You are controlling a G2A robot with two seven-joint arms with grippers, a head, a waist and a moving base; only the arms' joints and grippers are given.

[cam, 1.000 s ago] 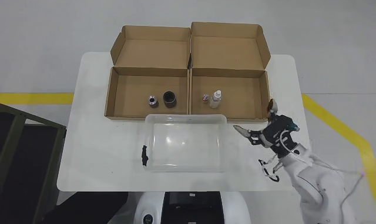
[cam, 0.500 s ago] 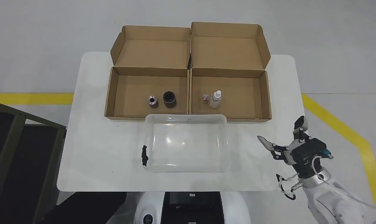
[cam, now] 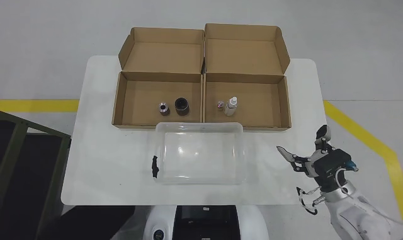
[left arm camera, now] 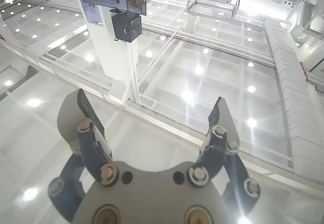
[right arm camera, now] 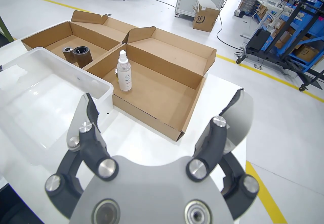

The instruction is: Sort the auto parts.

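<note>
Finding the right claw (cam: 300,139) pulled back since one second ago: then hanging just beside the near right corner of the right cardboard box (cam: 264,101), now hanging over the right part of the table (cam: 101,145), toward its near corner and apart from the box. Seeing almost no shift against half a second ago.

Holding the jaws spread wide apart, gripping nothing and touching nothing. Showing the same in the right wrist view, with the right claw (right arm camera: 164,96) gaping and both fingers free in the air above the table.

Finding the left claw (left arm camera: 149,96) also spread wide, with nothing between the jaws, and with bright lamps and a white column behind it.

Finding the parts lying well apart from both claws. Standing upright in the left cardboard box (cam: 135,104), near its front wall: a dark cylinder (cam: 182,105) and, just beside it, a smaller metal-topped cylinder (cam: 163,107). Standing upright in the right cardboard box, in its left part: a white spray bottle (cam: 231,106), with a small part (cam: 220,105) just beside it, too small for telling more.

Sitting in front of the two boxes, close against their near walls: a clear plastic bin (cam: 198,155), with a small black thing (cam: 153,167) at its left edge.
</note>
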